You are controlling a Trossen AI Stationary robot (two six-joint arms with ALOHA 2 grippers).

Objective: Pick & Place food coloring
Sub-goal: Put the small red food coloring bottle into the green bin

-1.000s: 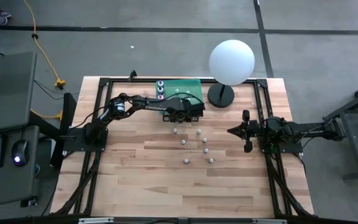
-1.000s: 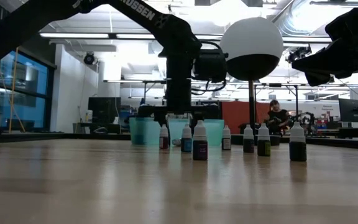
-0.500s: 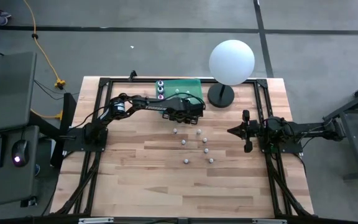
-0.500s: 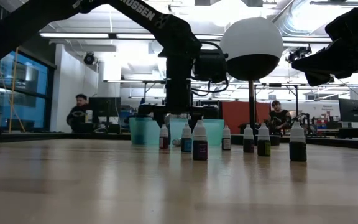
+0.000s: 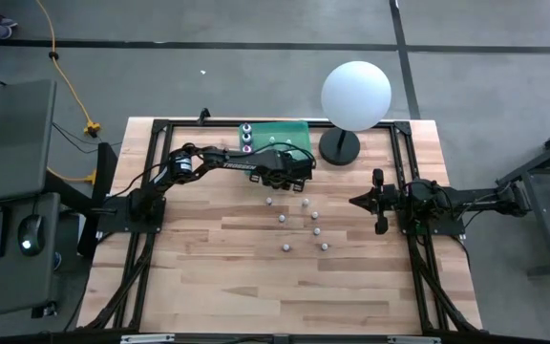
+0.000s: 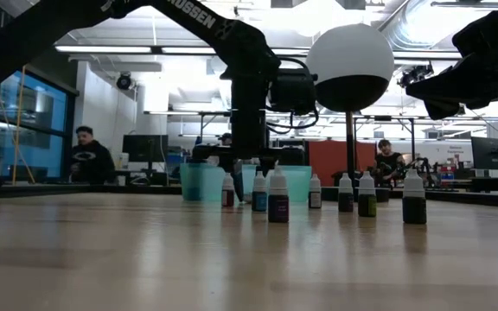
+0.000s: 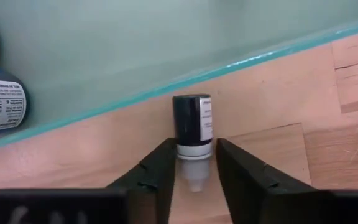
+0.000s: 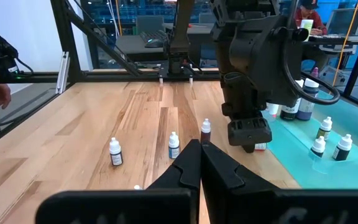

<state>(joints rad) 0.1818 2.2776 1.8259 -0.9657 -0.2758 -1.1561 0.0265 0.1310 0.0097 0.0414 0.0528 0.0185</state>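
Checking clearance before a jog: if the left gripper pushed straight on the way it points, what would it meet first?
The left gripper already has a dark food coloring bottle between its fingers; beyond it, the wooden table top.

row of small bottles (image 6: pixel 278 195) on table (image 6: pixel 232 259), teal tray (image 6: pixel 201 181) behind, white sphere (image 6: pixel 350 53)

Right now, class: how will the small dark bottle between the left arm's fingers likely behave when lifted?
The dark bottle is small, so probably light. It lies on its side and looks round, so it may roll if nudged. The left gripper has its fingers near the narrow white cap end, so the bottle might pivot or slip.
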